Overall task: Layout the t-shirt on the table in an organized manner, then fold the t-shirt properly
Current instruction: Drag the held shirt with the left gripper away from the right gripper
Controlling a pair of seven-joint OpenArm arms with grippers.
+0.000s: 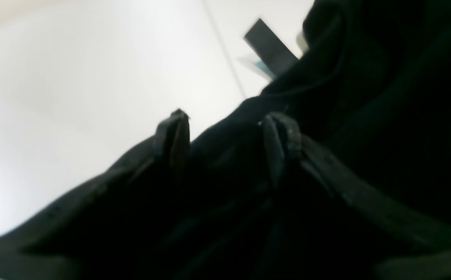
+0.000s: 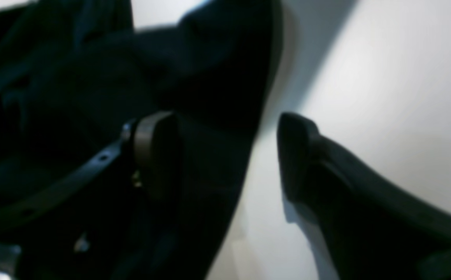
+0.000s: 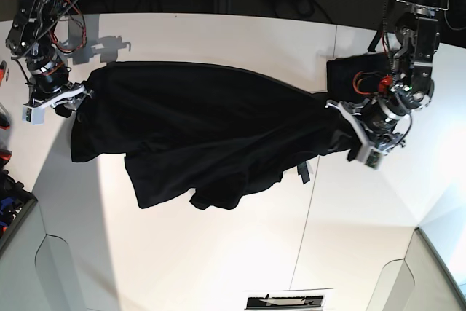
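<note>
- The t-shirt (image 3: 211,132) lies stretched across the white bench (image 3: 218,253) in the base view, a long black shape running from one arm to the other.
- Its upper edge is fairly straight; the lower edge sags into loose, bunched folds near the middle of the bench.
- The shirt crosses the thin dark seam line (image 3: 309,209) of the bench on the side of the left arm.
- The right hand (image 3: 73,100) sits at the shirt's end on the base view's left, right against the cloth.
- In the right wrist view the right hand (image 2: 225,151) stands released, its two fingers well apart: one finger (image 2: 155,147) lies over the black fabric (image 2: 73,77), the other (image 2: 299,151) over bare bench (image 2: 385,77). Nothing is pinched between them.
- The left hand (image 3: 349,132) sits at the shirt's opposite end, beside the narrowed, gathered cloth.
- In the left wrist view the left hand (image 1: 225,132) is also released, with a clear gap between its fingers (image 1: 174,132). Black fabric (image 1: 385,97) fills the space behind and between them, too dark and blurred to tell whether it touches the pads.
- A small grey tag (image 1: 270,46) sticks out past the shirt's edge in that view, over the white bench (image 1: 93,77).
- A dark flat part of the shirt lies on the bench behind the left arm, partly hidden.
</note>
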